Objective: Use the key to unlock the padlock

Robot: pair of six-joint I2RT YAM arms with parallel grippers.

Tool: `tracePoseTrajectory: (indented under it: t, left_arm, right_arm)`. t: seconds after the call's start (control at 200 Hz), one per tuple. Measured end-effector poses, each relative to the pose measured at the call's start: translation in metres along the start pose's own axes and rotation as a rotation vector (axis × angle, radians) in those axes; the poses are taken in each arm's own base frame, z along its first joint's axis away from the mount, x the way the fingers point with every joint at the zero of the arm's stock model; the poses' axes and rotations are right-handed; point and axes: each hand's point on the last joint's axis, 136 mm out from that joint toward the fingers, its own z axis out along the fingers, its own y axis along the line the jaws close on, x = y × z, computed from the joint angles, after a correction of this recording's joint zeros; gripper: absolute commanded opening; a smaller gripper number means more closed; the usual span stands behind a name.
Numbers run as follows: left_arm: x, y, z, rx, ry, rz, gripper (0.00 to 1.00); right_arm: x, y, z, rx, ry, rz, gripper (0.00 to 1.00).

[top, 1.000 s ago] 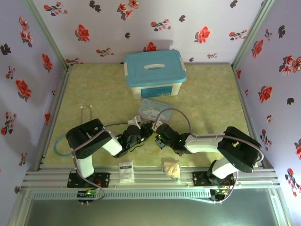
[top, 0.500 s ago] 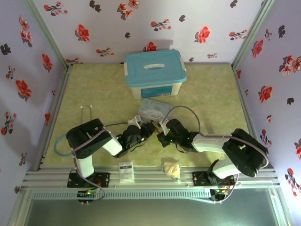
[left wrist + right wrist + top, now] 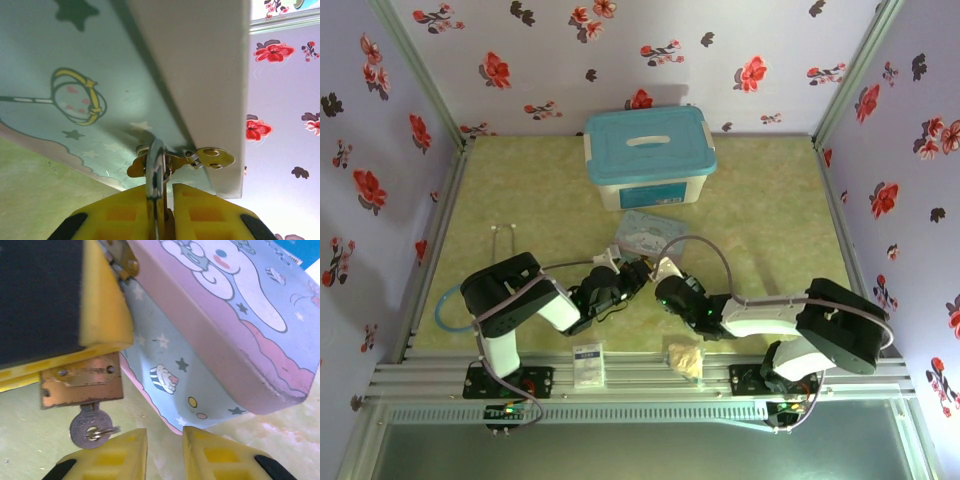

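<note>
The brass padlock (image 3: 80,382) hangs at the blue cartoon tin (image 3: 225,315), its silver shackle (image 3: 156,165) through the tin's brass hasp (image 3: 215,157). My left gripper (image 3: 167,187) is shut on the padlock, with a yellow finger (image 3: 102,305) over its body. The small dark key (image 3: 90,427) sticks out of the padlock's underside, carrying a thin ring. My right gripper (image 3: 165,450) is open just below and to the right of the key, with nothing between its fingers. In the top view both grippers (image 3: 628,275) (image 3: 660,283) meet in front of the tin (image 3: 645,232).
A white box with a blue lid (image 3: 650,155) stands behind the tin. A white card (image 3: 587,365) and a beige lumpy wad (image 3: 684,357) lie near the front rail. Flowered walls close in the green table (image 3: 520,190).
My right gripper drew back to the right, then came in again toward the padlock. The left arm has held still with the padlock.
</note>
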Motion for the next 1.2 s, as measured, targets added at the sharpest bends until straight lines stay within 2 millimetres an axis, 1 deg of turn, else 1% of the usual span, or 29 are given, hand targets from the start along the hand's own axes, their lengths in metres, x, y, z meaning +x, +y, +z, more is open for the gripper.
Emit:
tracePoseTrajectory:
  t: [0.16,0.44,0.53,0.63,0.7,0.75,0.78,0.85,0.88,1.02,1.145,1.2]
  left_arm:
    - [0.001,0.003,0.001,-0.006,0.000,-0.015,0.00]
    - [0.000,0.004,0.001,-0.007,-0.002,-0.021,0.00]
    - [0.001,0.004,0.001,-0.005,0.000,-0.021,0.00]
    - [0.005,0.004,0.001,-0.005,0.010,-0.021,0.00]
    - [0.002,0.003,0.001,-0.002,-0.001,-0.021,0.00]
    - [0.001,0.006,0.001,-0.012,-0.010,-0.021,0.00]
    - [0.000,0.007,0.001,-0.017,-0.015,-0.021,0.00]
    - [-0.001,0.008,0.001,-0.021,-0.020,-0.021,0.00]
    - [-0.001,0.008,0.000,-0.021,-0.022,-0.021,0.00]
    - [-0.002,0.009,0.000,-0.023,-0.025,-0.021,0.00]
    - [-0.001,0.009,0.000,-0.022,-0.022,-0.021,0.00]
    - [0.000,0.009,0.000,-0.021,-0.017,-0.021,0.00]
  right_arm:
    - [0.002,0.003,0.003,0.021,-0.004,-0.049,0.33]
    - [-0.001,0.012,-0.001,-0.022,-0.026,-0.077,0.34]
    - [-0.004,0.018,-0.004,-0.038,-0.041,-0.103,0.29]
    - [-0.016,0.023,-0.006,-0.044,-0.074,-0.105,0.23]
    - [-0.016,0.024,-0.003,-0.034,-0.068,-0.124,0.17]
    - [-0.016,0.026,-0.001,-0.026,-0.063,-0.139,0.15]
    - [-0.015,0.027,0.001,-0.021,-0.059,-0.142,0.17]
    - [-0.016,0.026,0.002,-0.013,-0.059,-0.140,0.26]
    - [-0.016,0.025,0.002,-0.007,-0.059,-0.137,0.28]
    - [-0.016,0.022,0.002,0.008,-0.058,-0.135,0.31]
    - [-0.015,0.021,0.001,0.013,-0.053,-0.129,0.37]
    - [-0.015,0.020,0.000,0.016,-0.050,-0.126,0.38]
